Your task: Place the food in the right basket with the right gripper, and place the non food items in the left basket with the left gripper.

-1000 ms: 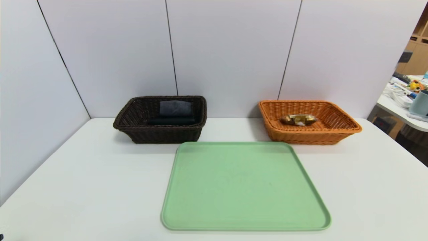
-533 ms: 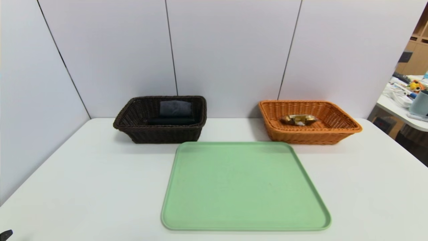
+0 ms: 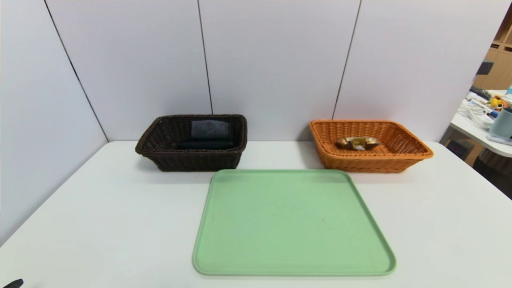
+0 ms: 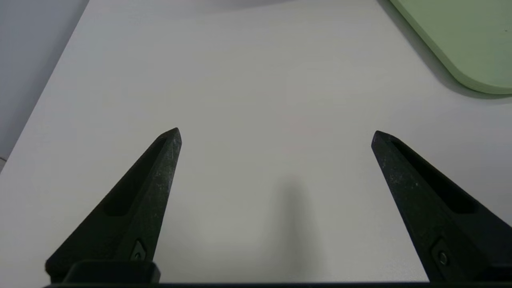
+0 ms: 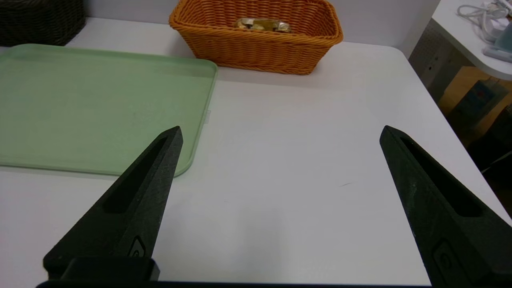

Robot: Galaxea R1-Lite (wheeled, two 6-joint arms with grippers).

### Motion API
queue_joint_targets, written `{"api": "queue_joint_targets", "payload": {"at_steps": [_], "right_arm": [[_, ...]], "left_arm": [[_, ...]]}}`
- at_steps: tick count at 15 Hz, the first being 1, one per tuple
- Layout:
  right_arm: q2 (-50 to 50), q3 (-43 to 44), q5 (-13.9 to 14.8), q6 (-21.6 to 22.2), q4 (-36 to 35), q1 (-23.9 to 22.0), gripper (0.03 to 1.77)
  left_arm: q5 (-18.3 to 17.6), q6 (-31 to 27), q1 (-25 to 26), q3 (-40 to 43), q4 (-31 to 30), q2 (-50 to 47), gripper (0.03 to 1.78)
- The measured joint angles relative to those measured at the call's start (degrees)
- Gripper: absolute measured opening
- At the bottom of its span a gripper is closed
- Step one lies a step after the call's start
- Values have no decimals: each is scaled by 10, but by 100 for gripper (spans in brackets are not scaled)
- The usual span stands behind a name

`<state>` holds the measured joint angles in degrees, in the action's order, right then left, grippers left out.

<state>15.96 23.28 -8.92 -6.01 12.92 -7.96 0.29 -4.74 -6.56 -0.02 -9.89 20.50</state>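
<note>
While the food (image 3: 358,143) lies in the right basket (image 3: 372,157), we find both grippers, left (image 4: 276,136) and right (image 5: 281,132), wide open and holding nothing above the table (image 3: 120,224).

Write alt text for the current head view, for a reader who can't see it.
An orange wicker basket on the right holds a shiny wrapped snack, and a dark brown wicker basket on the left holds a grey cloth roll and a dark item. A bare green tray lies in front on a white table.
</note>
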Motion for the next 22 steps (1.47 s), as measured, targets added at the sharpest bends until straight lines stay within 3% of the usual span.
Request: {"api": "queue_joint_targets", "payload": {"at_steps": [7, 12, 22], "right_arm": [[0, -4, -27, 1, 1, 6, 170], [0, -7, -35, 2, 0, 12, 170], [1, -5, -35, 2, -1, 17, 170]], "left_arm": [[-8, -19, 37, 0, -15, -20, 169], [-39, -25, 80, 0, 0, -64, 169], [-34, -9, 70, 0, 103, -133, 169]]}}
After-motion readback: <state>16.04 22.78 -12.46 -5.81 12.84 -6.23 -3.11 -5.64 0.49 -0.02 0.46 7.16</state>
